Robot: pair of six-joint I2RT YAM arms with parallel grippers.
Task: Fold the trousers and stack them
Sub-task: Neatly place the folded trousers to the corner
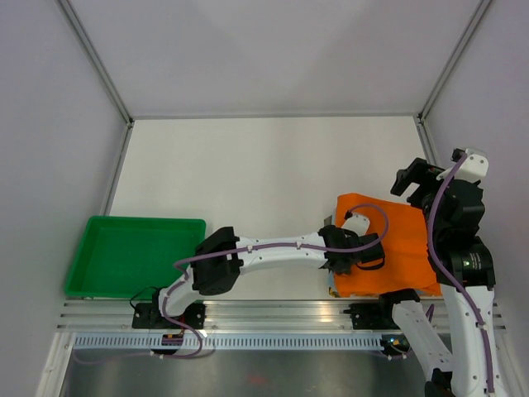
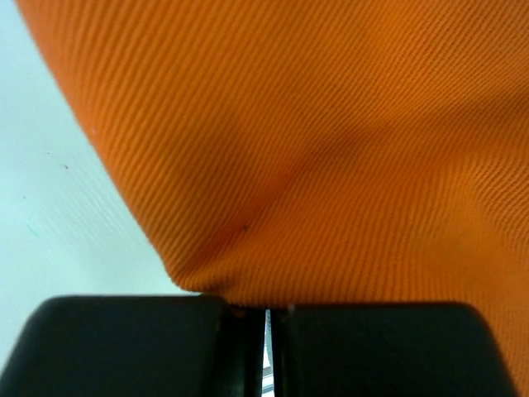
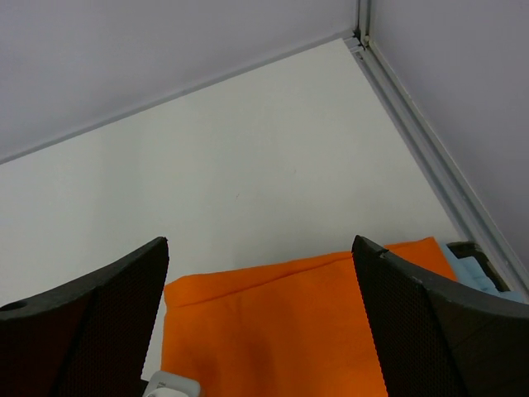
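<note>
One thin pinch of the trousers (image 1: 388, 248) is sitting in the clenched left hand (image 2: 266, 316); tugging risks it slipping out, the right hand (image 1: 416, 179) hovering released.

a white table (image 1: 264, 174) carries folded orange trousers (image 1: 397, 248) and a green tray (image 1: 124, 256).

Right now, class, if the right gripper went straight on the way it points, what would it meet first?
That can't be told: in the picture the far edge of the orange trousers shows between the fingers of the open right gripper, but depth is unclear, and it might meet them or clear that edge and go on to whatever lies beyond.
</note>
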